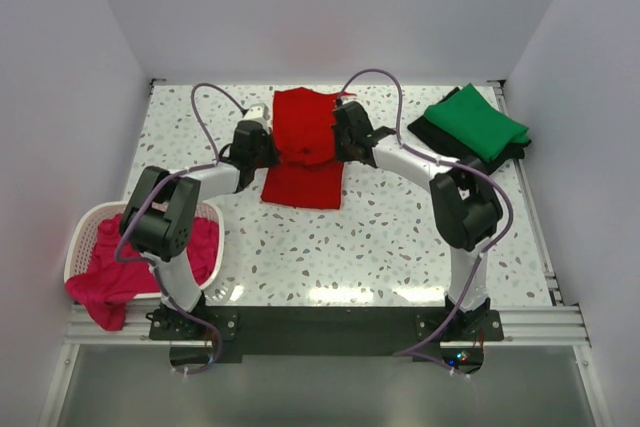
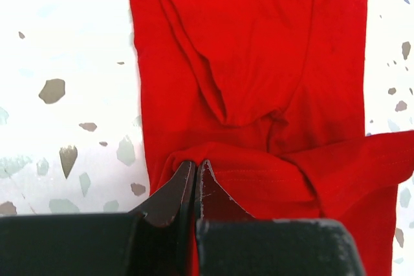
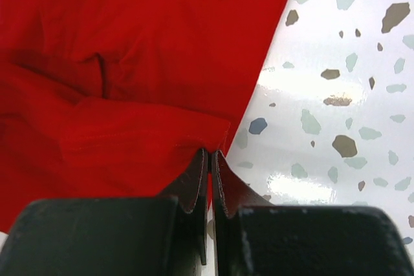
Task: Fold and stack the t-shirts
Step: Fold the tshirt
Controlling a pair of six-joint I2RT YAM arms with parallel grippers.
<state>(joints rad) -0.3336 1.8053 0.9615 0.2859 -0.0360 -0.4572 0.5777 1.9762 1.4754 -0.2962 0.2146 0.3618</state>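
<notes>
At the tips of your left gripper (image 2: 196, 165), the two dark fingers are pressing together on a bunched fold of the bright red soft cloth t-shirt (image 2: 259, 63), with a sliver of red showing between them. Your right gripper (image 3: 210, 153) is doing the same on the opposite side, its fingers clamping tight on a corner of that red cloth.

Seen from above, you are holding the shirt from 9 o'clock and 3 o'clock. It is lying lengthwise toward 12 o'clock of the white speckled stone-pattern table (image 1: 400, 237). Its middle is gathering into a ridge between the two grippers, while its near end is lying flat.

Out at 2 o'clock, a folded green cloth t-shirt (image 1: 475, 122) is resting on top of a black cloth t-shirt (image 1: 425, 131). At 8 o'clock, a magenta-pink cloth t-shirt (image 1: 110, 282) is spilling over the rim of a white plastic lattice basket (image 1: 82, 232).
</notes>
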